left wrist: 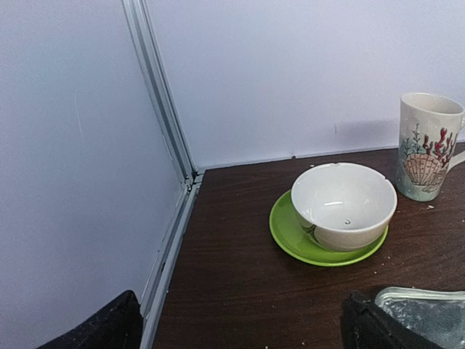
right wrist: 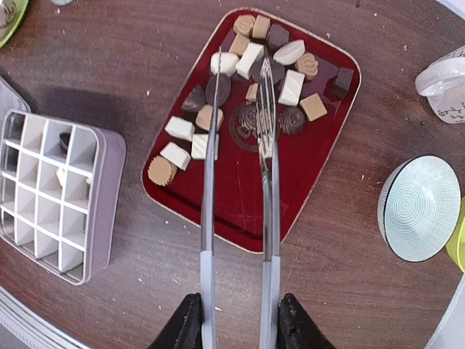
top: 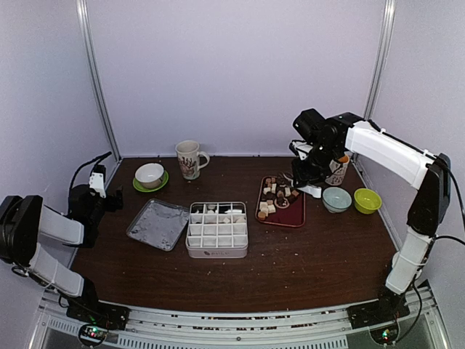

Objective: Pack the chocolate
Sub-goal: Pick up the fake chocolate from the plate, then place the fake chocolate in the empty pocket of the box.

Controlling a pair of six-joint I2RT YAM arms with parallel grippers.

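Chocolate (right wrist: 292, 87): small dark brown, tan and white cubes and lumps, loose on the dark red rectangular tray (right wrist: 174, 207), bunched toward its far end. At least one dark piece sits in a cell of the white divided tin box (right wrist: 102, 211), which stands just left of the tray.

Right gripper (right wrist: 240, 323) is pinched on the pale handles of the long metal tongs (right wrist: 209, 182). The blades run straight ahead from the fingers, roughly along the tray's long axis. They're spread, with the tips over the far cluster and a white block lying between them. Can't tell if the tips touch anything or how high they hang; nothing looks clamped.

Key relation: the pieces lie dead ahead of the fingers, on the tongs' line, so my read is the next move is lower and squeeze, then swing left to the box. Pieces are packed close there, so there's a risk of nudging neighbours.

The right arm is the near one. Left gripper (left wrist: 236, 331) is well apart at the table's left edge, fingers spread wide and empty, facing a white bowl (left wrist: 341, 207) on a green saucer (left wrist: 290, 236).
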